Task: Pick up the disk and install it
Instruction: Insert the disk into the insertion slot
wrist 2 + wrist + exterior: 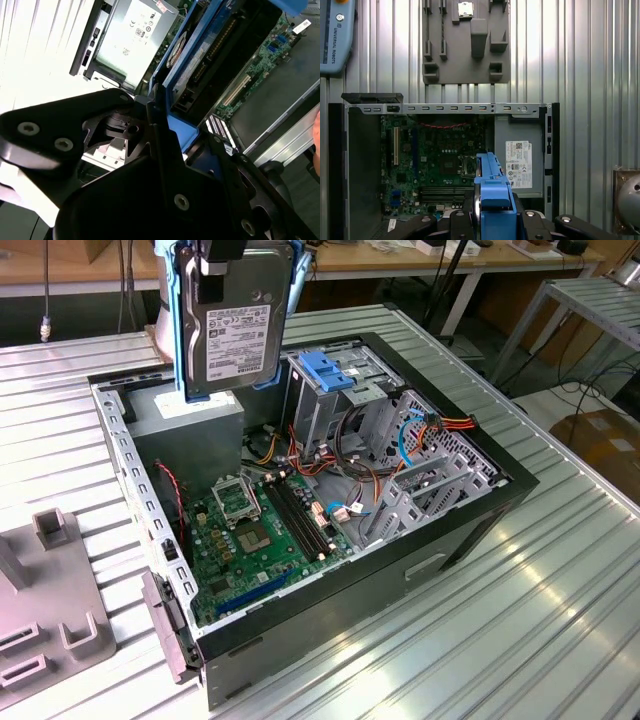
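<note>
Gripper (180, 131) was closed on the disk (235, 325), clamped across its blue rails. In the exterior view the disk hung upright, label side showing, above the far part of the open computer case (470, 530) on that view's left, over the grey power supply (195, 430). The motherboard (255, 530) lay exposed below.

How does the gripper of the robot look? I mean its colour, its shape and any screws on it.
The gripper is matt black. It is built from flat, angular link plates joined at round pivots, with thick, smooth-edged arms. Silver socket-head screws sit in the plates, as both wrist views show.
</note>
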### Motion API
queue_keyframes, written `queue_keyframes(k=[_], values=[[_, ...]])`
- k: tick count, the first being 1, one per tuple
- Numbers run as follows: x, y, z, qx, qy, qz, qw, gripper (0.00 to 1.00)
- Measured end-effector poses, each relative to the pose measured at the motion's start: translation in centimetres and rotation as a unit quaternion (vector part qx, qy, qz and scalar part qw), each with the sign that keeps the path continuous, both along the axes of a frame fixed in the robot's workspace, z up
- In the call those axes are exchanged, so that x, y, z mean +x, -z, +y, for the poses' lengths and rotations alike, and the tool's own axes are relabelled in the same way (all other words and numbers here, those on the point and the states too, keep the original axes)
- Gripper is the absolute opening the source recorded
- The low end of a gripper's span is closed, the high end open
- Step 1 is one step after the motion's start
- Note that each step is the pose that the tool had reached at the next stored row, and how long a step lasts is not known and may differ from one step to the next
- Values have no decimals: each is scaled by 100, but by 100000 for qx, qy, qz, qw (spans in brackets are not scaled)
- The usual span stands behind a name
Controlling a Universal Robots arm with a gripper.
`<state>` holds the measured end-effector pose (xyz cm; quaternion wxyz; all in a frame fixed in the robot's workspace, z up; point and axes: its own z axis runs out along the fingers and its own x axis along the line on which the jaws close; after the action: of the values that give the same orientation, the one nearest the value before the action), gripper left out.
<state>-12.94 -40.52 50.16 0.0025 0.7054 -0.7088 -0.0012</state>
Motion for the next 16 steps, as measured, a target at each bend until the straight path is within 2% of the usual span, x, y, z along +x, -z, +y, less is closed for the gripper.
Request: queue_keyframes(k=[3,6,8,16], values=[[0,0,-16,-1,-4,0,100000,37],[0,1,-75,4,-3,-3,100000,37],[0,2,-155,-5,1,1,100000,37],[2,7,-370,-20,-2,18,100000,37]])
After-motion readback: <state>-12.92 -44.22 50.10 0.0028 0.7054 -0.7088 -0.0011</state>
